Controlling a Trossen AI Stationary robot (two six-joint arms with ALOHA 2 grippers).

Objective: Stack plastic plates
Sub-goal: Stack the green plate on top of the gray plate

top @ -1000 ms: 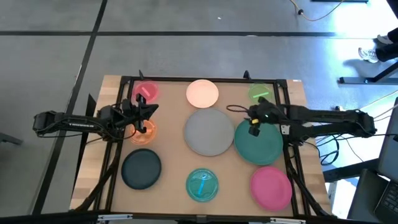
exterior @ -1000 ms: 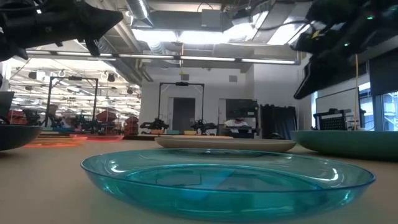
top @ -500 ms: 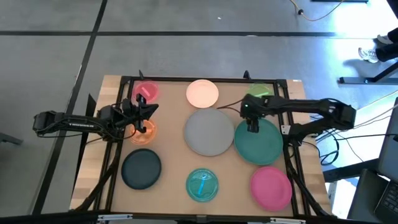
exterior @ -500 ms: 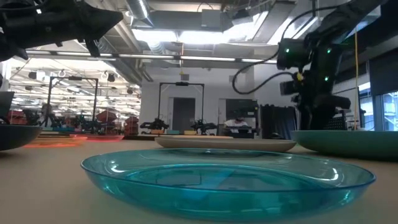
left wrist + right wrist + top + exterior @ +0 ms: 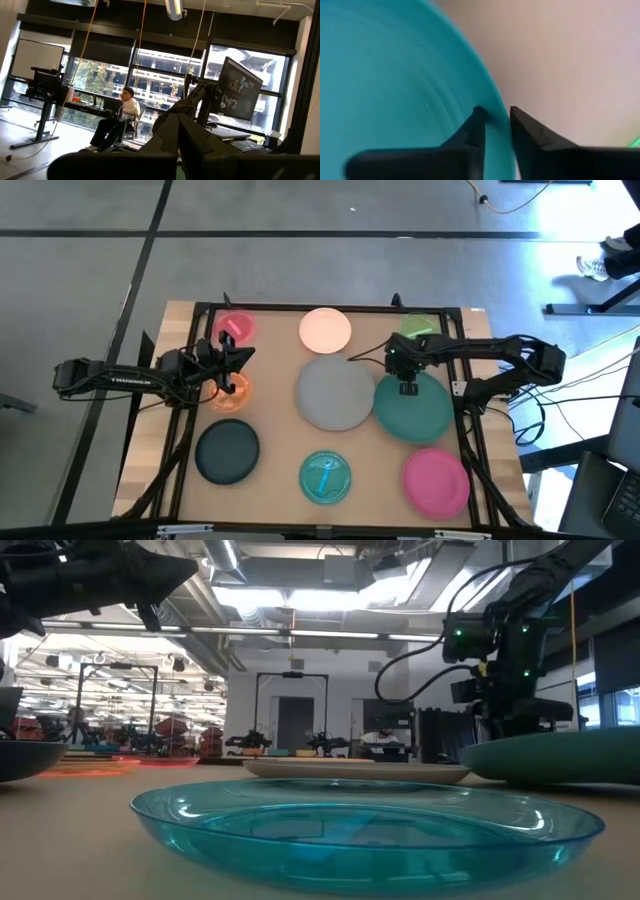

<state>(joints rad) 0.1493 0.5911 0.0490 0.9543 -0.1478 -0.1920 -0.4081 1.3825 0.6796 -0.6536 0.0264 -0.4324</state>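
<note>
The large teal plate [image 5: 415, 412] lies at the right of the table, next to the large grey plate [image 5: 335, 392], with my right gripper [image 5: 407, 386] shut on its far rim. In the low view the teal plate [image 5: 560, 757] sits tilted. Around them lie pale pink [image 5: 325, 330], small pink [image 5: 234, 327], green [image 5: 418, 327], orange [image 5: 229, 393], navy [image 5: 227, 452], light blue [image 5: 325, 477] and magenta [image 5: 436, 482] plates. My left gripper [image 5: 240, 362] hangs shut above the table's left side, between the small pink and orange plates, holding nothing. My right gripper pinches the teal plate's rim [image 5: 496, 118] at its far edge. One finger [image 5: 475, 131] is over the plate's inside and the other finger [image 5: 526, 131] is outside it. The fingers point down from above. The plate sits tilted, the held side raised.
A black frame [image 5: 330, 308] runs along the table's far edge and down both sides. My left arm [image 5: 110, 377] reaches in level from the left. Bare wood shows between the plates at the table's middle and near edge.
My right gripper has come down onto the teal plate's far rim and shut on it, its arm bending at the elbow. The plate has shifted slightly toward the grey plate, and its held side has risen a little.
</note>
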